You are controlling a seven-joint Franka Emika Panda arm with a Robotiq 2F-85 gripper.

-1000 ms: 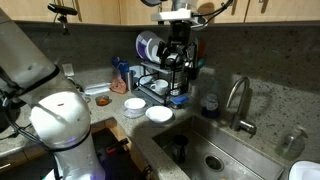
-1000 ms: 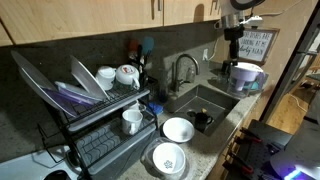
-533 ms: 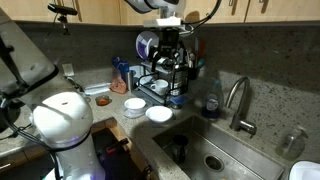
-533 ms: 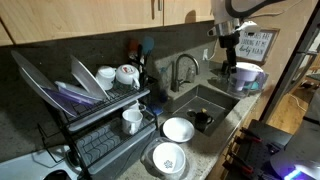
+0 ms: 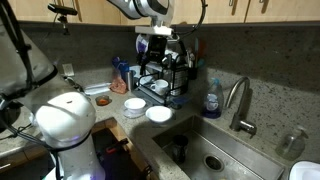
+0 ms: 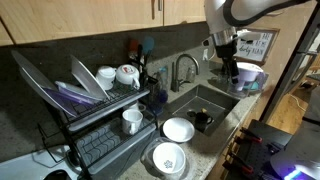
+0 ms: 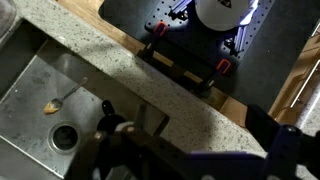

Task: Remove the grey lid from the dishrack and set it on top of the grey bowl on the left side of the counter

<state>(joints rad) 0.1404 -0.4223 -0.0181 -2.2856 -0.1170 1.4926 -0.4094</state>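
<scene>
The black wire dishrack (image 5: 165, 75) stands at the back of the counter and fills the left of an exterior view (image 6: 90, 115). The grey lid (image 6: 38, 80) leans slanted in its upper tier; it also shows as a light round disc (image 5: 146, 46). A greyish bowl (image 6: 168, 158) and a white bowl (image 6: 178, 129) sit on the counter in front of the rack, also seen in an exterior view (image 5: 134, 104) (image 5: 158, 114). My gripper (image 5: 165, 58) (image 6: 230, 70) hangs high over the sink side, short of the rack. In the wrist view its fingers (image 7: 200, 140) are spread, with nothing between them.
The steel sink (image 7: 55, 90) and faucet (image 5: 238, 100) lie beside the rack. A blue soap bottle (image 5: 211, 100) stands by the faucet. A clear pitcher (image 6: 245, 77) sits on the far counter. Mugs and plates (image 6: 125, 73) fill the rack. Wall cabinets hang overhead.
The arm has swung from above the sink's far side toward the dishrack, leftward in one exterior view and downward in the other. The lid and bowls have not moved.
</scene>
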